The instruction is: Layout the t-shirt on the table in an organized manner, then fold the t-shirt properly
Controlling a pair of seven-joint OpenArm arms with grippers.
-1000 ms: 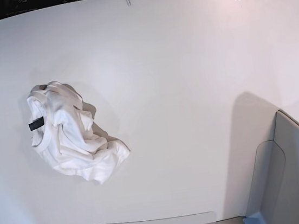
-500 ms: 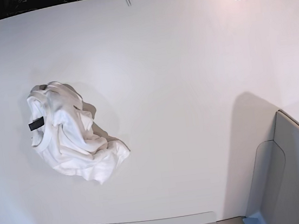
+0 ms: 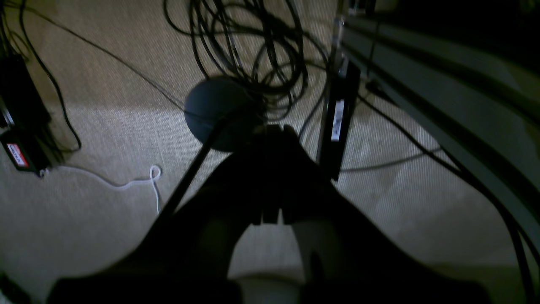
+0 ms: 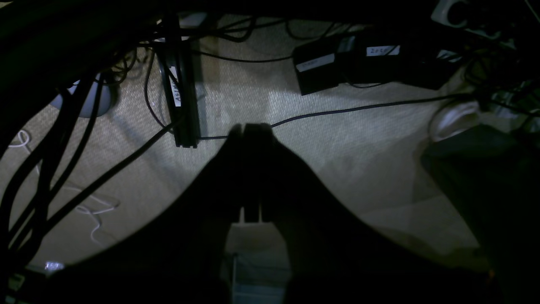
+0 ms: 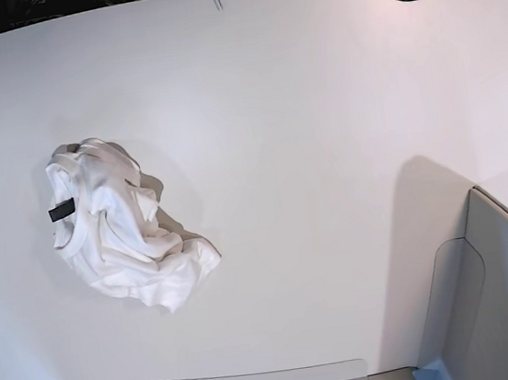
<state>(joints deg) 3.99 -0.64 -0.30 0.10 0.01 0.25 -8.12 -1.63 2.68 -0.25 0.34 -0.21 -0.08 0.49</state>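
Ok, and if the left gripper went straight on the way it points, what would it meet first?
Probably the floor, near the dark round object and coiled cables just past its shut jaws, though depth is unclear in the left wrist view.

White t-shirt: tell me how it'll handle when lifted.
The white t-shirt will probably hang limp, since it lies in soft, crumpled folds. It looks light, being apparently thin cloth. Pinched near the black neck label, it may partly unfold, as the fabric bunches loosely there.
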